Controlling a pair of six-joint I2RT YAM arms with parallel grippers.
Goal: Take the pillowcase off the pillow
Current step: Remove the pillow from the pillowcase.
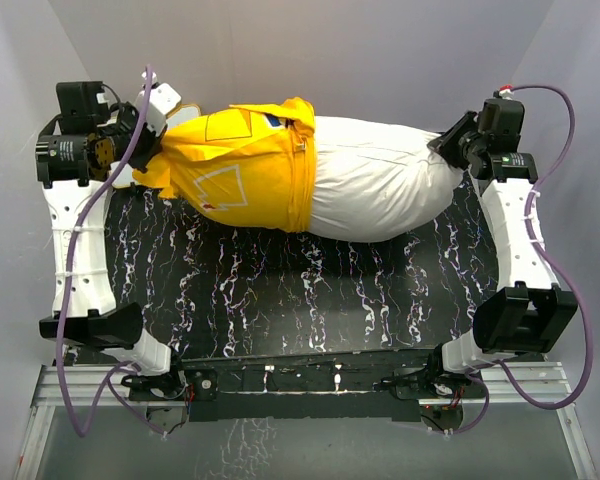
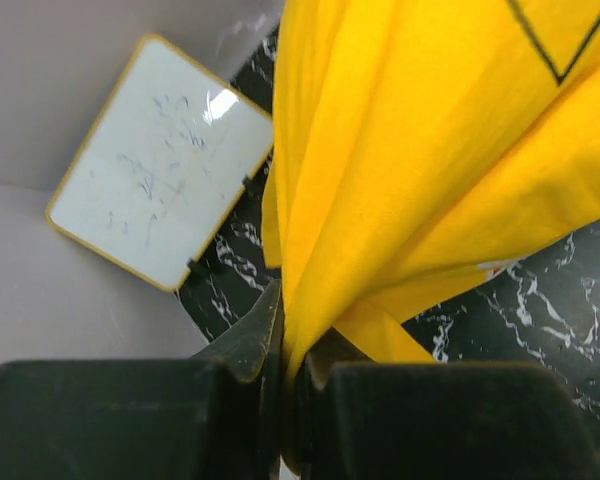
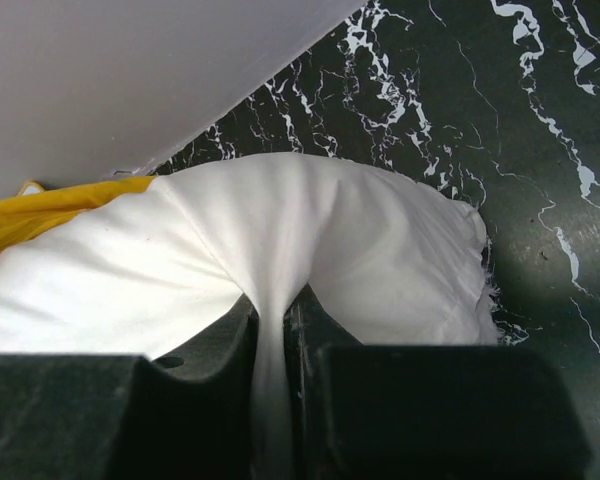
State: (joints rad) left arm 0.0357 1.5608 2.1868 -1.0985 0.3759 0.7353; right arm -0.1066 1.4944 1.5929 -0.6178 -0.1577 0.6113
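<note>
A black, white-veined marble-look tabletop (image 1: 310, 300) lies under me. Stretched between my two sets of fingers is the plump white stuffed pillow (image 1: 380, 190). Its bare end is pinched tight in my right fingers (image 3: 252, 335), with a fold of white cloth drawn between them. The bright yellow thin fabric pillowcase (image 1: 240, 175) covers the half nearer my left fingers (image 2: 272, 345), which are clamped on a gathered yellow corner. Beyond those fingers, a white yellow-framed board (image 2: 160, 160) shows beside the tabletop's edge.
</note>
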